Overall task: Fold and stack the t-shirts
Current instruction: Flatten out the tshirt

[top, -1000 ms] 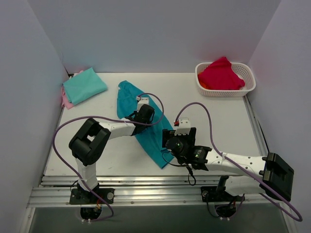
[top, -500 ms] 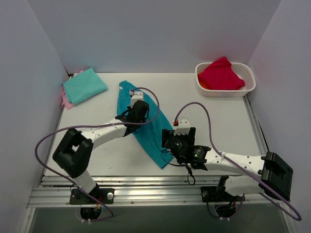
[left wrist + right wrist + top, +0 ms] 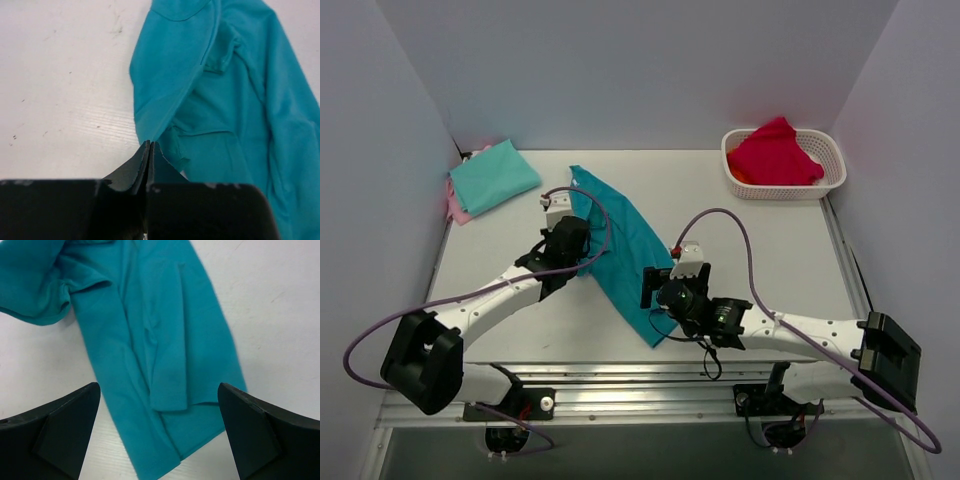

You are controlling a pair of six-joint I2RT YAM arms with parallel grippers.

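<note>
The deep teal t-shirt [image 3: 632, 238] lies in a long diagonal strip on the white table [image 3: 770, 250]. My left gripper [image 3: 577, 259] is at its left edge, and in the left wrist view the gripper [image 3: 149, 144] is shut on a fold of the teal shirt's [image 3: 240, 125] edge. My right gripper [image 3: 652, 288] hangs open over the shirt's lower end. In the right wrist view the right gripper [image 3: 160, 440] is wide open above the hem of the shirt [image 3: 150, 340]. The folded mint-green shirt [image 3: 495, 175] lies on the pink one [image 3: 458, 208] at the back left.
A white basket [image 3: 830, 150] holding red cloth [image 3: 775, 155] stands at the back right. Purple cables loop over both arms. Walls close the left, back and right sides. A metal rail runs along the near edge.
My left gripper has moved left from the shirt's middle to its left edge, and the upper part of the teal shirt has spread wider. The right gripper has shifted slightly left.
</note>
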